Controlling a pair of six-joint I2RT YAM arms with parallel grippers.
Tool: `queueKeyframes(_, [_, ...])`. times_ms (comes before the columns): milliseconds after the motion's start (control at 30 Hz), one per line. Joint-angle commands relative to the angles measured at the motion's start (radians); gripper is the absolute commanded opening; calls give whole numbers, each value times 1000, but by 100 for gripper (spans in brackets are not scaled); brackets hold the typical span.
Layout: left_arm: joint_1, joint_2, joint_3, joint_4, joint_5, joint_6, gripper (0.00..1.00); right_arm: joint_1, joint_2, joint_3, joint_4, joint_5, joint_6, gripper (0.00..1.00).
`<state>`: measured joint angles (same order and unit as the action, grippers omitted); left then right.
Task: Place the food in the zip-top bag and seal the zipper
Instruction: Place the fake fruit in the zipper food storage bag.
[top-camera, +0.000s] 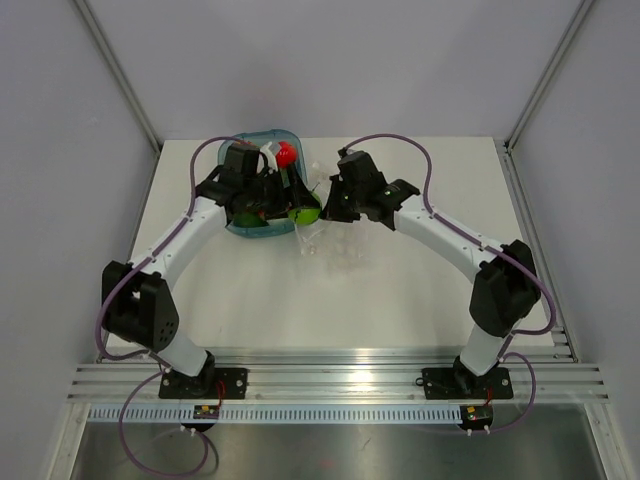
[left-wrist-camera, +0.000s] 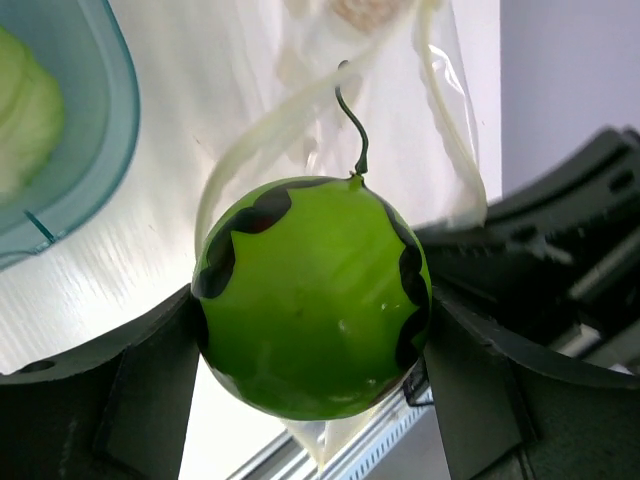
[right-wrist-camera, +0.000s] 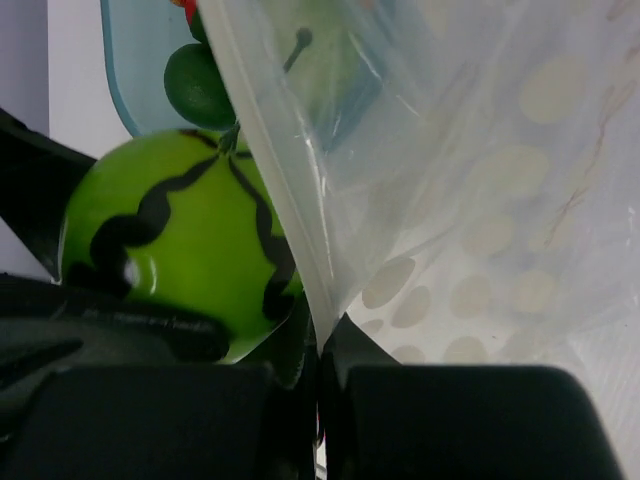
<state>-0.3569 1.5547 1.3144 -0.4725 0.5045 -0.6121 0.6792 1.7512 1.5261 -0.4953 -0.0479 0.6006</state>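
Note:
My left gripper (top-camera: 297, 204) is gripping a round green toy fruit (left-wrist-camera: 312, 300) with dark wavy stripes and a thin stem. It holds the fruit just left of the mouth of the clear zip-top bag (top-camera: 335, 245). The fruit also shows in the top view (top-camera: 305, 211) and the right wrist view (right-wrist-camera: 175, 250). My right gripper (right-wrist-camera: 322, 352) is shut on the bag's mouth edge, and the bag (right-wrist-camera: 450, 150) is lifted. The zipper strip (right-wrist-camera: 275, 170) runs up from the jaws. The bag's open rim (left-wrist-camera: 440, 110) lies behind the fruit.
The translucent blue tray (top-camera: 262, 228) sits at the back left under my left wrist. It holds a red strawberry (top-camera: 286, 155), a pale green cabbage (left-wrist-camera: 25, 110) and a dark green fruit (right-wrist-camera: 198, 85). The two grippers are almost touching.

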Motion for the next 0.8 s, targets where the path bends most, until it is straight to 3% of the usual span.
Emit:
queueKeyframes(0, [-27,41,92,-3,-92,-12,35,2,-84,-4,77,-81,41,0])
queueKeyframes(100, [-37,79,146,-28,-104,2,39,2,-96,-3,69,-84,45,0])
queueKeyframes(200, [-56,110,196,-70,-84,29,51,0,-102,-18,70,-67,45,0])
queueKeyframes(233, [-62,119,201,-83,-80,41,61,0,-104,-29,72,-61,47,0])
queueKeyframes(300, [-70,116,194,-84,-63,46,70,0,-102,-40,83,-58,50,0])
queueKeyframes(600, [-71,70,174,-106,63,107,98,0,-96,-67,106,-32,45,0])
queueKeyframes(767, [-71,67,171,-130,71,133,99,0,-93,-66,118,-35,47,0])
